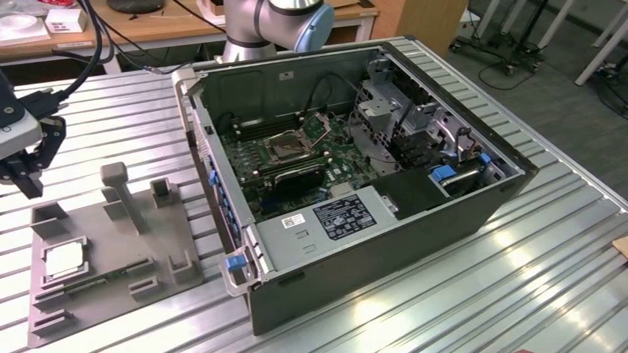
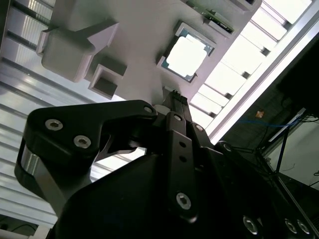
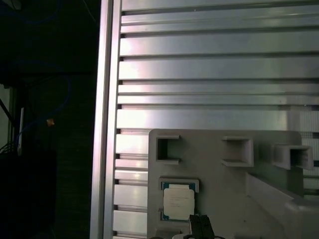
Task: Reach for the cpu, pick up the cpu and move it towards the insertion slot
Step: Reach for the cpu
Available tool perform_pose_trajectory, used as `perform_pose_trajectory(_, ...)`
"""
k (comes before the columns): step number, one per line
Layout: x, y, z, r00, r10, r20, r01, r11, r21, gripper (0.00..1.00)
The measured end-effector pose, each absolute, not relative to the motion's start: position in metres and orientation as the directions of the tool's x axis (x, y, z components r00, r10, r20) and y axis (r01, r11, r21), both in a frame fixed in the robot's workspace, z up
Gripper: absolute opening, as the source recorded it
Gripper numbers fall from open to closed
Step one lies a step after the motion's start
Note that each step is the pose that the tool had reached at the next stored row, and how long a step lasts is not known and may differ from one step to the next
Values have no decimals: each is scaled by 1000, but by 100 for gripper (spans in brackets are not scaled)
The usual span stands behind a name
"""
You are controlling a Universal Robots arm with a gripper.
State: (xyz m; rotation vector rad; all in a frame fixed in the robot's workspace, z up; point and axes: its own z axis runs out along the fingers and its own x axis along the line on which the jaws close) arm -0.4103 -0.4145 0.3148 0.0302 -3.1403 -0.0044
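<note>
Gleaming slatted table (image 1: 549, 279) bearing fixture (image 1: 147, 246), cpu (image 1: 64, 259); wooden desk (image 1: 147, 29) beyond.

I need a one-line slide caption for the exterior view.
Gripper near the cpu in its grey fixture, beside the open computer case holding the insertion slot.

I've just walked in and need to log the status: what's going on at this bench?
A robot arm's gripper hangs over the metal table, close to the grey fixture at the exterior view's left. The cpu lies in a square recess of that fixture, not yet picked up. The insertion slot waits on the green board inside the open computer case.
</note>
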Motion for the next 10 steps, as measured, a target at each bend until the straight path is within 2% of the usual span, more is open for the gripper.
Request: perform_pose_trajectory(10, -411, -415, 312, -1000, -19, 1, -19, 1000, 2, 11)
